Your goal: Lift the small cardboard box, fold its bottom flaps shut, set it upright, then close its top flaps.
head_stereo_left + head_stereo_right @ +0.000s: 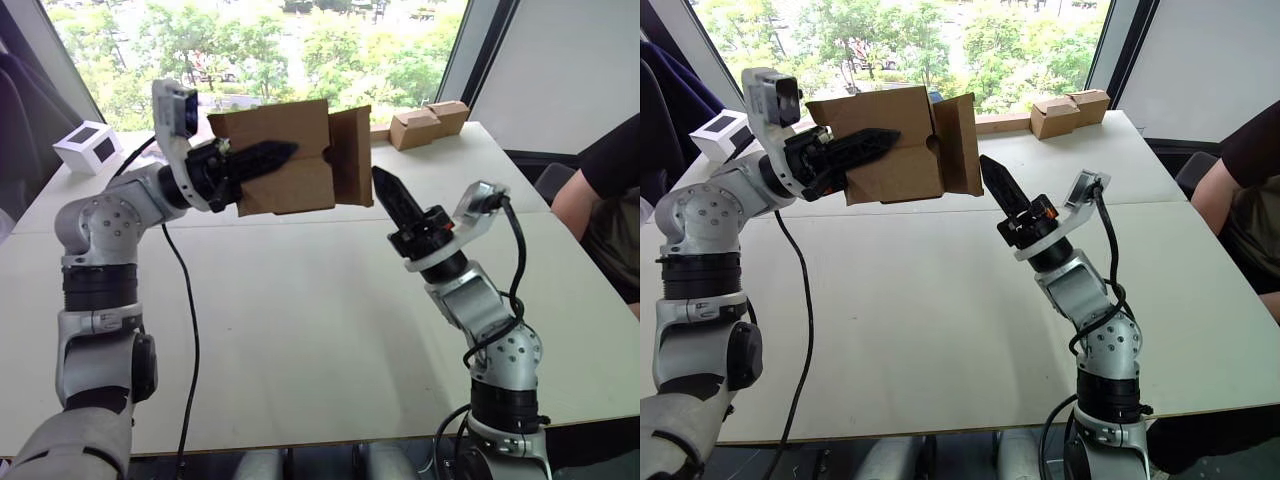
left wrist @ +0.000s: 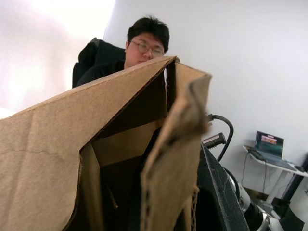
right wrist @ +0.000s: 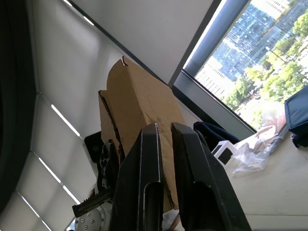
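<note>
1. The left gripper point(image 1: 262, 158) holds the small cardboard box point(image 1: 285, 160) in the air above the white table point(image 1: 300, 330), its black fingers clamped on the carton's near wall.
2. The box lies on its side, long axis roughly level and running from the robot's left to its right, with one open end facing the right arm.
3. At that end a flap point(image 1: 352, 155) stands swung out, broad face toward the onlooker; whether these are the bottom or top flaps cannot be told.
4. The right gripper point(image 1: 388, 196) points up at the flap's outer edge, fingers pressed nearly together and holding nothing, its tip just beside the cardboard.
5. On the table's far side sit two joined tan boxes point(image 1: 428, 124) and a white cube box point(image 1: 88, 146).
6. A person point(image 1: 608, 205) sits at the table's right edge.
</note>
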Available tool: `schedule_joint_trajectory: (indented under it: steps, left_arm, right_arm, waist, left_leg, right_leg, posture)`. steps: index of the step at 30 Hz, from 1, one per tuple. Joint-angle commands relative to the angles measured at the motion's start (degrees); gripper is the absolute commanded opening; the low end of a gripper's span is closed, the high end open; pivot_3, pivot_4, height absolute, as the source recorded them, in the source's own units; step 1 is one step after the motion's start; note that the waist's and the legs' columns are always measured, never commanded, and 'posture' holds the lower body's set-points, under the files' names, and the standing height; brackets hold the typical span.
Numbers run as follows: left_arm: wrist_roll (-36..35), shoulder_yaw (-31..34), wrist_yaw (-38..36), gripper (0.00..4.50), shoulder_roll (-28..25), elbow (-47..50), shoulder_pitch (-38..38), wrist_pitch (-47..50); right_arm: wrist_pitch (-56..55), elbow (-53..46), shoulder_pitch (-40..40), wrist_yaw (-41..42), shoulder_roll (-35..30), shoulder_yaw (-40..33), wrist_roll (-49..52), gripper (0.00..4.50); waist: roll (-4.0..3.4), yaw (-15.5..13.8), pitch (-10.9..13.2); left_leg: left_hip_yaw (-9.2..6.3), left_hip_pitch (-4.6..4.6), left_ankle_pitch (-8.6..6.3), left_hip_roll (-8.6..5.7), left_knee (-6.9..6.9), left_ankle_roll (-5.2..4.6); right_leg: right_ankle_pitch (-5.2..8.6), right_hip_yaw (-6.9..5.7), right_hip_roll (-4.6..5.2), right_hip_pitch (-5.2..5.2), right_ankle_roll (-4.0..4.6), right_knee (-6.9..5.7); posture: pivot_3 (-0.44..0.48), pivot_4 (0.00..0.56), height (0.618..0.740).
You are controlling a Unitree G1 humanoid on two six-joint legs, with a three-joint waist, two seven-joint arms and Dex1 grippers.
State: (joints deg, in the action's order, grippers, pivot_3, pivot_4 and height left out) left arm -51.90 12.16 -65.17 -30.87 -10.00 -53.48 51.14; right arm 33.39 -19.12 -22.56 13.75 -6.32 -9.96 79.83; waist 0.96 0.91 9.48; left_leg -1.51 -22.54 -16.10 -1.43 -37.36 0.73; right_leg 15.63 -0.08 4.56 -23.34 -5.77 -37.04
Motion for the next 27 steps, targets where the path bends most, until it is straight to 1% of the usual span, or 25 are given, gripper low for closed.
schedule_joint_trajectory:
  steps: [1, 15, 27]
  left_arm:
    - [-0.53, 0.87, -0.21, 0.0, -0.41, 0.87, -0.69, -0.78]
    - [-0.02, 0.26, 0.02, 0.0, 0.44, 0.26, -0.91, -1.36]
    - [0.11, 0.08, -0.17, 0.0, 0.54, 0.62, -0.69, -1.12]
  right_arm:
    - [-0.25, -3.09, 0.24, 0.19, 0.87, -0.27, 2.82, 0.41]
    - [-0.24, -4.11, 1.4, -0.24, 2.92, 3.88, 1.1, 0.41]
    - [-1.88, -3.04, 1.21, -1.76, 5.86, 4.82, -1.93, 0.41]
  waist:
    - [0.0, -0.01, 0.0]
    - [0.0, -0.03, 0.0]
    - [0.0, 0.04, 0.0]
  left_leg:
    - [0.0, 0.0, 0.0, 0.0, 0.0, 0.0]
    - [0.0, 0.0, 0.0, 0.0, 0.0, 0.0]
    - [0.0, 0.0, 0.0, 0.0, 0.01, 0.0]
  right_leg:
    - [0.0, 0.0, 0.0, 0.0, 0.0, 0.0]
    - [0.0, 0.0, 0.0, -0.01, 0.0, 0.0]
    - [0.0, 0.0, -0.01, -0.01, 0.0, 0.0]
  posture:
    - [0.0, 0.15, 0.737]
    - [0.0, 0.15, 0.737]
    - [0.0, 0.15, 0.737]
